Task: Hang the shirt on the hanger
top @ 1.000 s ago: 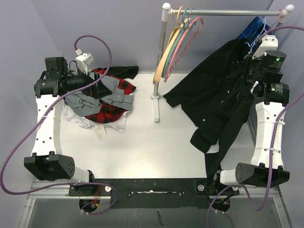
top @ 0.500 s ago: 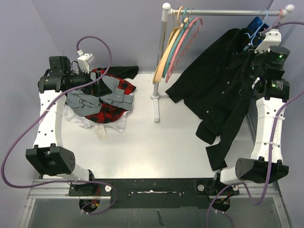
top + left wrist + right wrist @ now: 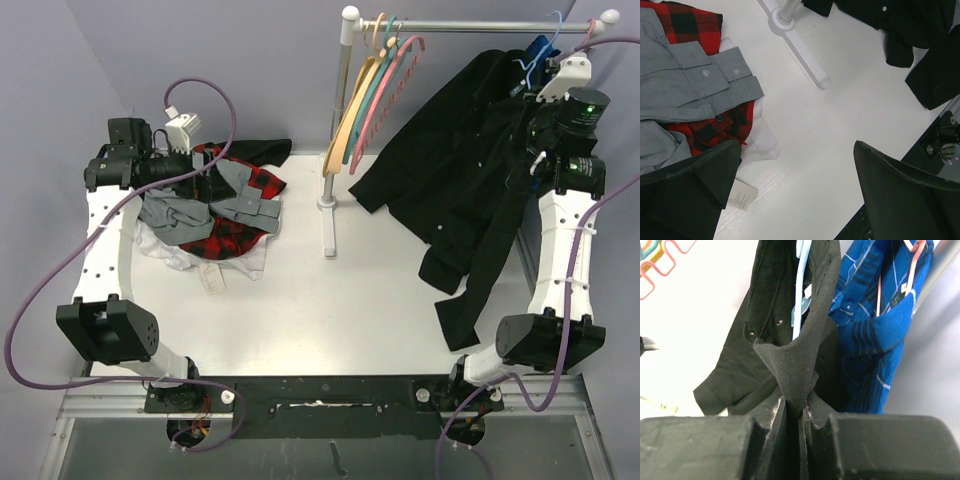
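Observation:
The black shirt (image 3: 455,170) hangs from my right gripper (image 3: 533,95) at the far right, below the rail, with its sleeves trailing to the table. In the right wrist view my right gripper (image 3: 796,407) is shut on a fold of the shirt (image 3: 790,365) near the collar. The light-blue hanger (image 3: 799,290) runs inside the shirt's neck opening. In the top view the hanger's hook (image 3: 552,22) reaches up to the rail; I cannot tell whether it rests on it. My left gripper (image 3: 800,187) is open and empty above the table, beside the clothes pile.
A clothes rail (image 3: 470,27) on a white post (image 3: 338,120) carries yellow, teal and pink hangers (image 3: 375,90). A blue plaid shirt (image 3: 880,325) hangs on a pink hanger (image 3: 912,252) right behind the black shirt. A pile of grey (image 3: 685,85) and red-and-black checked garments (image 3: 235,215) lies at the left.
My right arm has moved the black shirt and hanger towards the rail, and the sleeves have moved back from the table's front. My left arm has sunk a little.

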You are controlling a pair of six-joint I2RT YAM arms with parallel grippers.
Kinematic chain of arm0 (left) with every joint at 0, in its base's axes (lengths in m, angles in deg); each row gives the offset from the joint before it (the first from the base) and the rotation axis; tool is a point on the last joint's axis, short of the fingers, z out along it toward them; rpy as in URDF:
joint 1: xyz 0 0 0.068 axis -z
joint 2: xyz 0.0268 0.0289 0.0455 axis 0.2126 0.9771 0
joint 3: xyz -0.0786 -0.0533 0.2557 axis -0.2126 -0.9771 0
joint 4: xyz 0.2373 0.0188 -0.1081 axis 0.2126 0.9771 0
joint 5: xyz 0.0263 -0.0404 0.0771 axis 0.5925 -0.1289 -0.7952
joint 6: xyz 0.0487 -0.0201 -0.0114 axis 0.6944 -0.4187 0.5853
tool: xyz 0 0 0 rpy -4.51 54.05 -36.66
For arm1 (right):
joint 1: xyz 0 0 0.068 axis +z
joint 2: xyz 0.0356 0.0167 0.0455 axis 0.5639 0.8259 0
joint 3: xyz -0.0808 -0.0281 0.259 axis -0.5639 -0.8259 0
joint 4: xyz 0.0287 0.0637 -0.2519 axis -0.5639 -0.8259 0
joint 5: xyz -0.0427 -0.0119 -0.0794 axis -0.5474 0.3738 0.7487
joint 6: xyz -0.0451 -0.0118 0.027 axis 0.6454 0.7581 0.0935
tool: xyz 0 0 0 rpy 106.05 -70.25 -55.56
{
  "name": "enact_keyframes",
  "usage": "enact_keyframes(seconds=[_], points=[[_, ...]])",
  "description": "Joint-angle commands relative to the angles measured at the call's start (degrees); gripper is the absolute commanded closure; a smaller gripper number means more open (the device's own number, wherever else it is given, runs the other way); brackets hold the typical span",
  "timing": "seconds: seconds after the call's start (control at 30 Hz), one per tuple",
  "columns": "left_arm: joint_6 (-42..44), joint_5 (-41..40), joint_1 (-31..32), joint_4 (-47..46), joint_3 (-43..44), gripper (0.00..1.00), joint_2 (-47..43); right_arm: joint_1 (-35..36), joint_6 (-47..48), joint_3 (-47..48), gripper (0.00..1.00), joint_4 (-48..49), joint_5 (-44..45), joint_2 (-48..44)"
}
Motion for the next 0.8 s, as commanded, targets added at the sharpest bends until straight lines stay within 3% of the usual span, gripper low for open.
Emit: enact_keyframes(seconds=[0.0, 0.37, 0.77], points=[[-0.21, -0.01, 0.32, -1.63, 2.44, 0.02, 1.78, -0.82, -1.67, 5.01, 1.0, 8.73, -2.5, 1.35], [0.84, 0.77, 0.32, -1.14, 3.22, 0.02, 4.28, -0.84, -1.85, 10.16, 1.0, 9.13, -1.39, 8.15], [1.38, 1.2, 0.32, -1.34, 1.21, 0.02, 3.79, -1.89, -0.98, 2.21, 1.0, 10.48, -0.01, 5.71]])
